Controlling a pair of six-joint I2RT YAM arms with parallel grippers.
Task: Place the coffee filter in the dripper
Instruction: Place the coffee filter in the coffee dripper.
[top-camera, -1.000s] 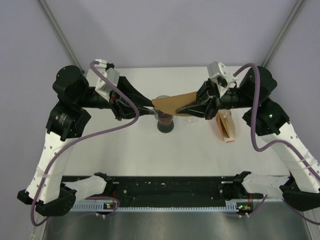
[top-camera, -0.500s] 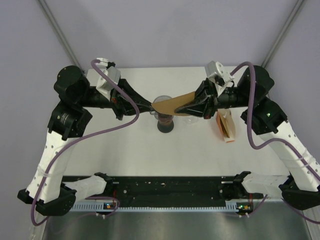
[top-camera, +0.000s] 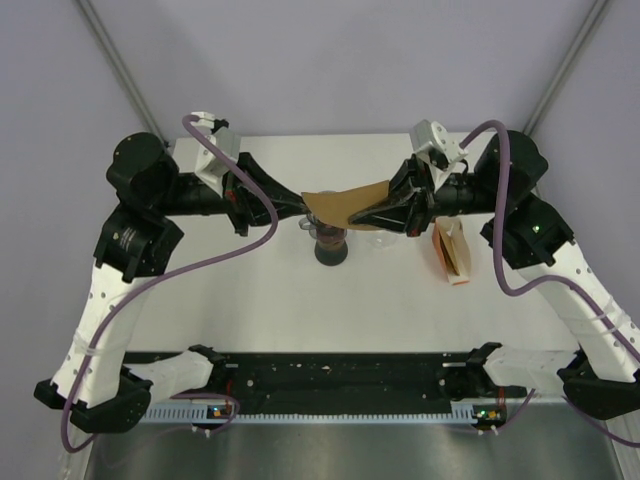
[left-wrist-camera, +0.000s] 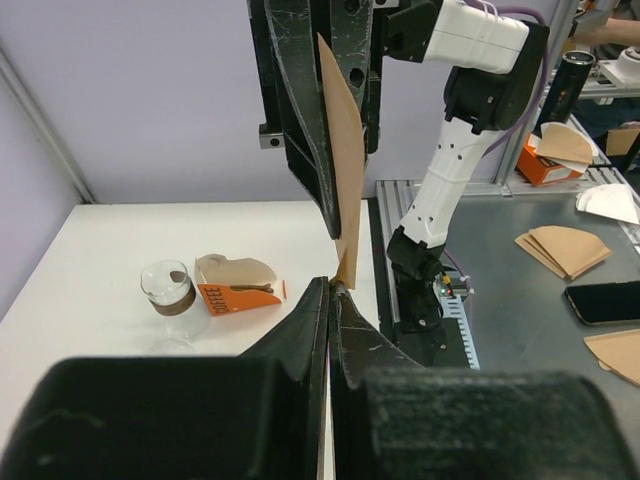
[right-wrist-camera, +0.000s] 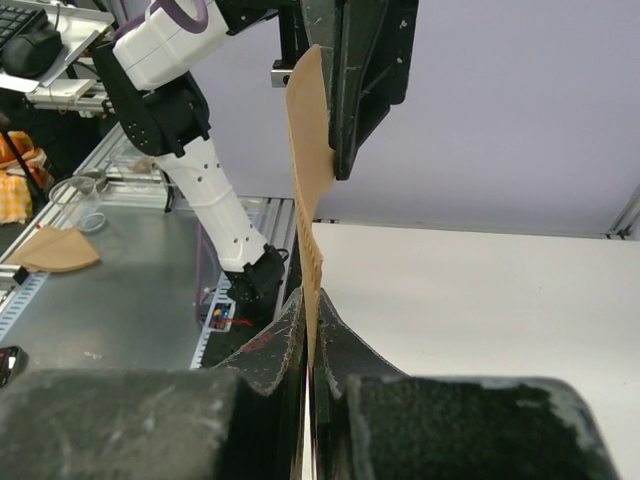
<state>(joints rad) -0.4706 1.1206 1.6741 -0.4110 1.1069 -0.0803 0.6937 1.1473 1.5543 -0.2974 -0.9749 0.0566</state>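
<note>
Your left hand (top-camera: 303, 212) and right hand (top-camera: 358, 218) are both pinched shut on the brown coffee filter (top-camera: 345, 205), one at each end. You're holding it above the table (top-camera: 300, 300), beside the dripper (top-camera: 330, 243).

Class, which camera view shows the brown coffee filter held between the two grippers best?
Top external: the coffee filter shows its broad face, pinched by the left gripper and the right gripper. Both wrist views show it only edge-on, as a thin strip.

Bright even light, soft shadows; near foreground blurred.
</note>
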